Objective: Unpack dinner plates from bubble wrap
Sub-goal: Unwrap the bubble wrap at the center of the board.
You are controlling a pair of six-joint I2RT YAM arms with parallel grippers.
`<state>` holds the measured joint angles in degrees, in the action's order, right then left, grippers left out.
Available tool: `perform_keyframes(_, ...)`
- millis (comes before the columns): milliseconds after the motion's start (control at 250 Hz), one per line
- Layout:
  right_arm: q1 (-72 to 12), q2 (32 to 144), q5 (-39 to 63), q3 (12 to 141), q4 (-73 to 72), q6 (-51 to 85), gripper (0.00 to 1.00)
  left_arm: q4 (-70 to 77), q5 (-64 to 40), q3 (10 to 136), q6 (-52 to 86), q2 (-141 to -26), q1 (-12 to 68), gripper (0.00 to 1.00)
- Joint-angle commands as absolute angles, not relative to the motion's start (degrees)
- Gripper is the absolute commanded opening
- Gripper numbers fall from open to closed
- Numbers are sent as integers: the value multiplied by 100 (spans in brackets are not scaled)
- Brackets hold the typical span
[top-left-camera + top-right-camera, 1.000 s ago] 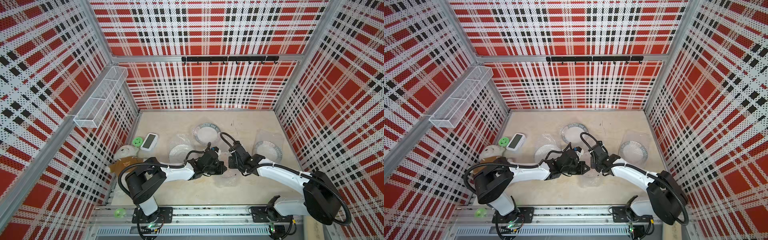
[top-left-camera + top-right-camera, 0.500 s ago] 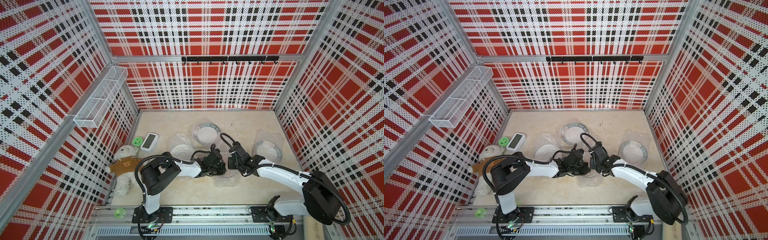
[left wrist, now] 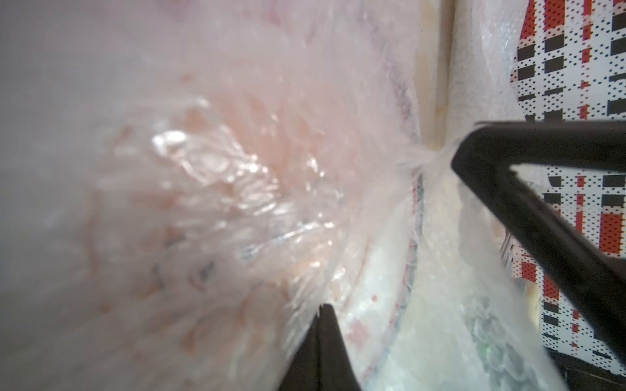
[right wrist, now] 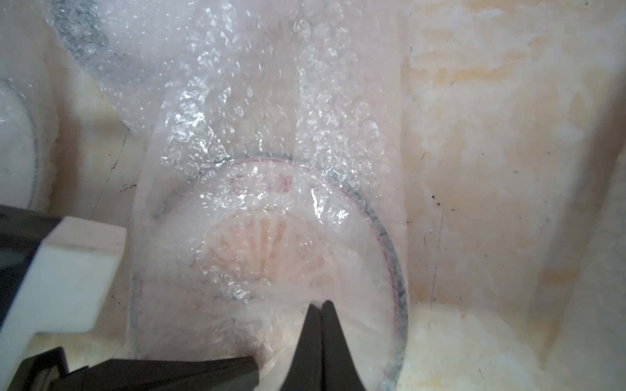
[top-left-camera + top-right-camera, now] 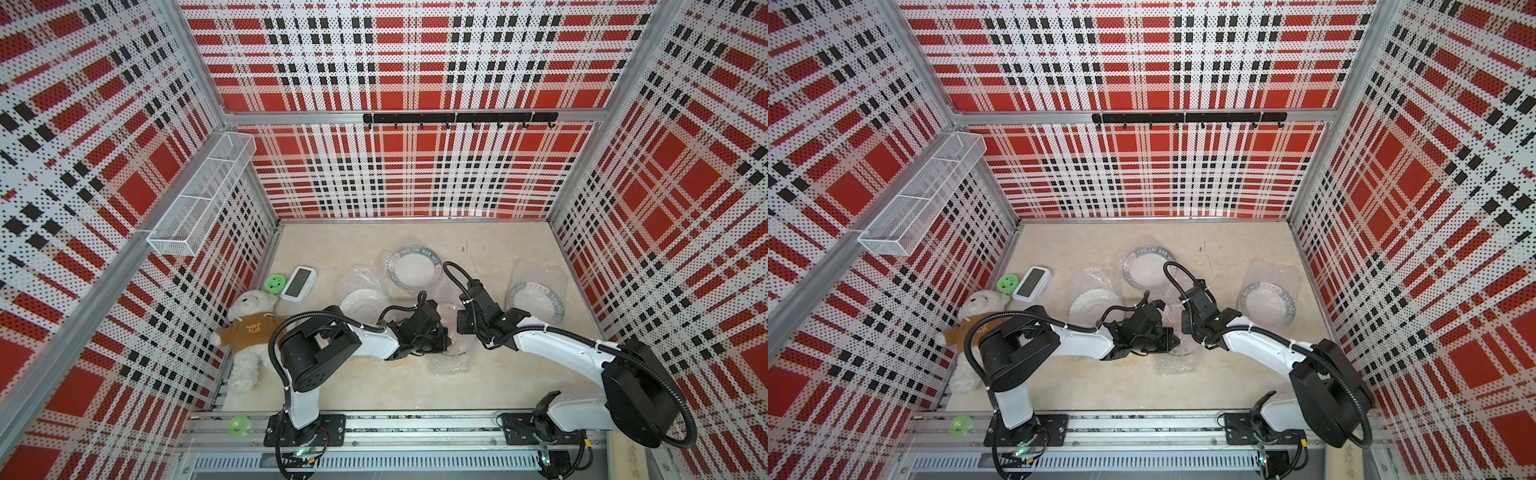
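Dinner plate (image 4: 271, 247), the one being worked on, lies flat near the middle of the bench (image 5: 374, 390), a little toward 6 o'clock in both top views. It is covered by bubble wrap (image 4: 264, 101), and its orange sunburst and dark rim show through the film in the right wrist view. The left end effector (image 3: 321, 313) reaches in from 9 o'clock, closed to a narrow pinch with film gathered at its tips. The right end effector (image 4: 321, 306) comes from 3 o'clock and is likewise closed on a fold of the same sheet. The two stand just beside each other over the plate.

From this bundle, the plate at 12 o'clock (image 5: 415, 272) and the plate at 10 o'clock (image 5: 363, 301) are near, and the plate at 3 o'clock (image 5: 536, 299) is well apart.

Likely risks:
- The thin film may tear at either pinch if the two pull apart sharply, leaving the plate covered.
- If the wrap also runs under the plate, lifting could carry the plate up and let it slide out onto the bench.
- A dragged sheet could push the plate into its neighbours at 10 and 12 o'clock
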<state>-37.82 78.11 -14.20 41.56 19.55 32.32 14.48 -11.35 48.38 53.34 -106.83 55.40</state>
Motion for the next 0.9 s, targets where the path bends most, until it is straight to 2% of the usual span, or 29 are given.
perform_keyframes(0,-3729,7821,-1677,4378,1450,3240,0,567,-781,4536,5482,-10911,5562,0)
perform_keyframes(348,-3511,6402,-2084,3645,1837,3660,0,604,-891,4534,5479,-10916,5498,0)
perform_keyframes(396,-3482,6267,-2134,3514,1926,3746,20,641,-951,4550,5457,-10912,5493,0)
perform_keyframes(476,-3382,6153,-2097,3310,1956,3785,30,646,-996,4594,5424,-10915,5493,0)
perform_keyframes(540,-3275,6144,-2069,3266,2047,3812,41,650,-1023,4612,5409,-10933,5493,0)
perform_keyframes(612,-3186,6107,-2205,3332,2269,3840,47,659,-1054,4622,5409,-10958,5485,0)
perform_keyframes(720,-3131,5795,-1980,3577,2363,3442,47,659,-1132,4644,5379,-10949,5476,0)
perform_keyframes(812,-3179,5863,-1438,3850,2370,3151,63,658,-1127,4638,5373,-10927,5476,0)
perform_keyframes(896,-3342,6375,-937,4101,2351,2896,67,668,-1121,4627,5378,-10925,5475,0)
